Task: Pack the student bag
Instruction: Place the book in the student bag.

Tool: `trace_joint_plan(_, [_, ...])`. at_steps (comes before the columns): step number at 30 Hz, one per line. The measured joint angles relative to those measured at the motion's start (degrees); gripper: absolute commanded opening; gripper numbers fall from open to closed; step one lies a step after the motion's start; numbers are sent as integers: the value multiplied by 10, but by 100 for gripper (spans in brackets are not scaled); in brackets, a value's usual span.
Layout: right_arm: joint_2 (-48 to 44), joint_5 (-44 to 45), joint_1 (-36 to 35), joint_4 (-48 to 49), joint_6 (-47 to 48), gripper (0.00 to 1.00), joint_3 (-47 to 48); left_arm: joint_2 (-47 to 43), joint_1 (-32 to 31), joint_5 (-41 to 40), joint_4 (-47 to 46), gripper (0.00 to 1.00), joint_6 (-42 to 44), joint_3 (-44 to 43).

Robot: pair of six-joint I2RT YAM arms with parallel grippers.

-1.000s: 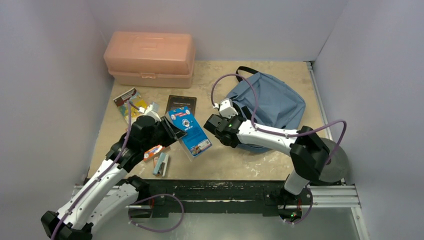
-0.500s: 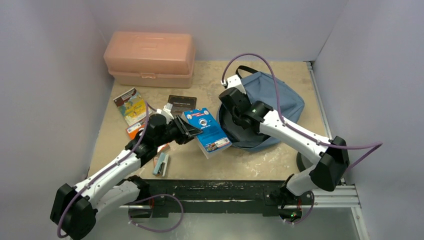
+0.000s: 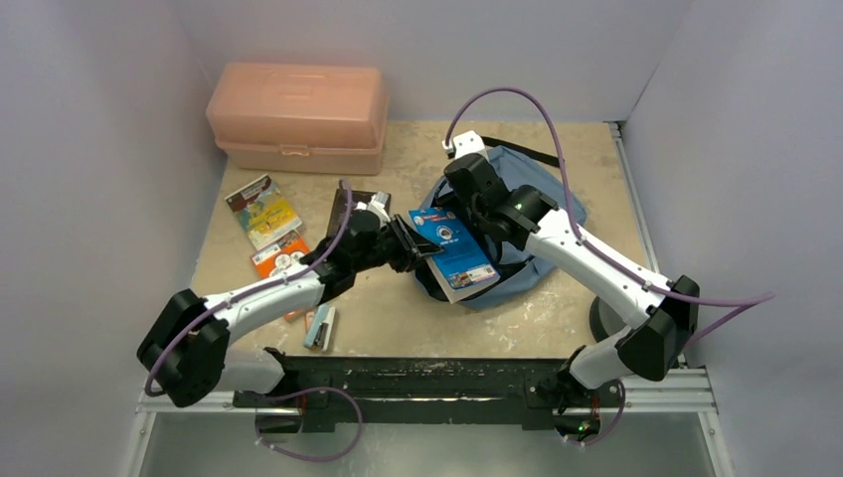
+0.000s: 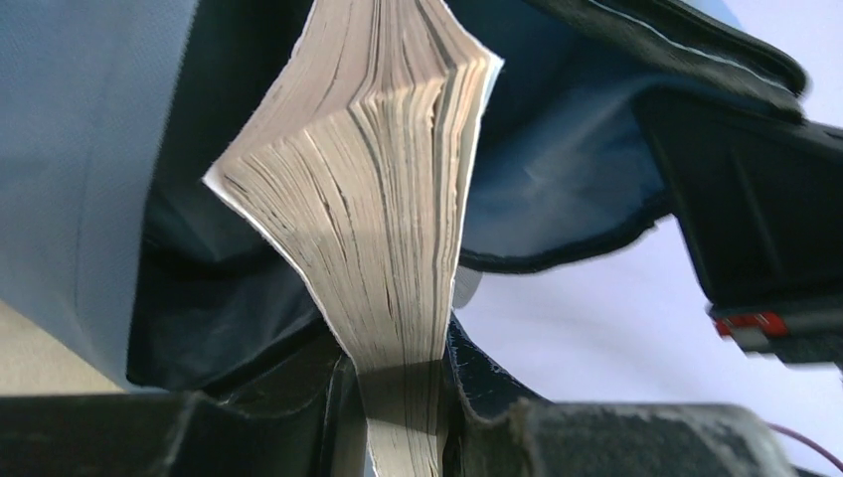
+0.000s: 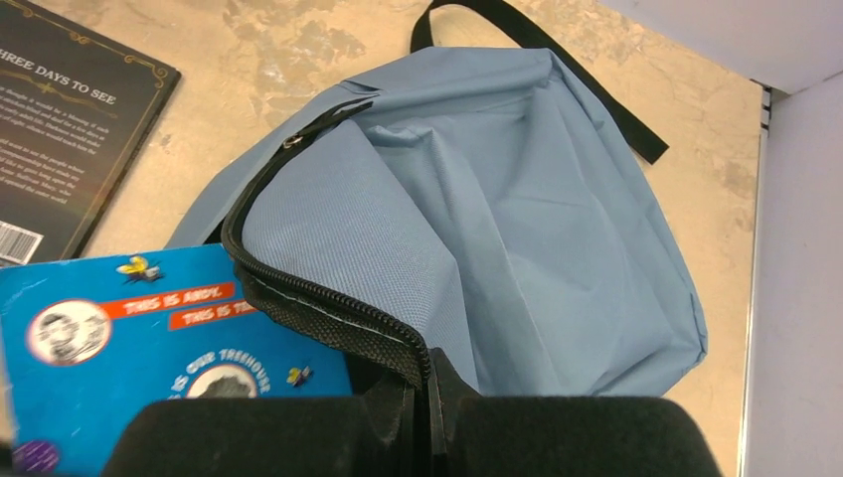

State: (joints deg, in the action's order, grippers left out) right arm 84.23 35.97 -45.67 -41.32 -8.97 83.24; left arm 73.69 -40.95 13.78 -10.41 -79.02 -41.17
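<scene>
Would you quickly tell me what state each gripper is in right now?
Left gripper: closed, holding the blue book.
Right gripper: closed, pinching the zipper edge of the student bag.

Left arm (image 3: 260, 293): stretching low from the near-left corner toward the tabletop's (image 3: 398, 320) middle.
Left gripper (image 3: 416, 248): clamping the blue book's (image 3: 452, 253) edge.
Right arm (image 3: 587, 255): arching from the near-right corner, reaching leftward.
Right gripper (image 5: 425, 393): pinching the student bag's (image 5: 517, 219) zipper rim, jaws closed.

We see a robot lab cell: plain pale walls (image 3: 99, 119) box in a mottled table (image 3: 398, 318), a left arm (image 3: 258, 296) and right arm (image 3: 596, 263) stand bolted to a metal rail (image 3: 656, 396), and purple cables (image 3: 502, 90) loop overhead.
</scene>
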Motion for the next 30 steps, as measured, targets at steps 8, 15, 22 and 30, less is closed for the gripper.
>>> trace_joint_plan(8, [0, -17, 5, -1, -4, 0, 9, 105, -12, -22, -41, 0, -14, -21])
trace_joint_plan(15, [0, -43, 7, 0, -6, 0, 15, 155, -27, -62, -87, 0, -2, -41])
trace_joint_plan(22, [-7, -103, 7, 2, -17, 0, 15, 302, -27, -105, -238, 0, -11, -96])
trace_joint_plan(30, [-14, -115, 9, -5, -22, 0, 30, 406, -49, -182, -307, 0, -20, -193])
